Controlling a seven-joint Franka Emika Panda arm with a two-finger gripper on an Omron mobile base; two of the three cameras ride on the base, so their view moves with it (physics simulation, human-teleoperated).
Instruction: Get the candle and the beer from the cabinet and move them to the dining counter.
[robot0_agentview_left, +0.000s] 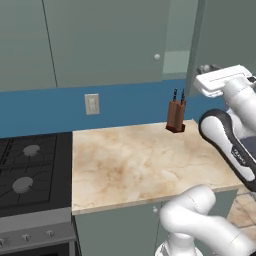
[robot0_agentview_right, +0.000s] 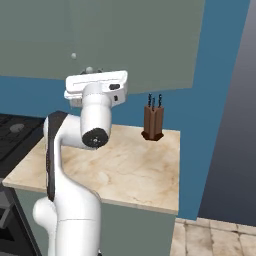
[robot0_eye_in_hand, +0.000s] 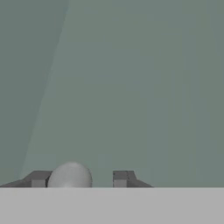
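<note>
Right at the gripper (robot0_eye_in_hand: 81, 178), a round pale knob (robot0_eye_in_hand: 70, 177) sits between narrowly parted fingers, touching the left one. If they part more, the cabinet door (robot0_eye_in_hand: 131, 87) could swing shut.

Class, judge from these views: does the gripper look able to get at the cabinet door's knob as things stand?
Probably yes: in the hand view the knob sits between the gripper fingertips, against the cabinet door, nothing in between.
</note>
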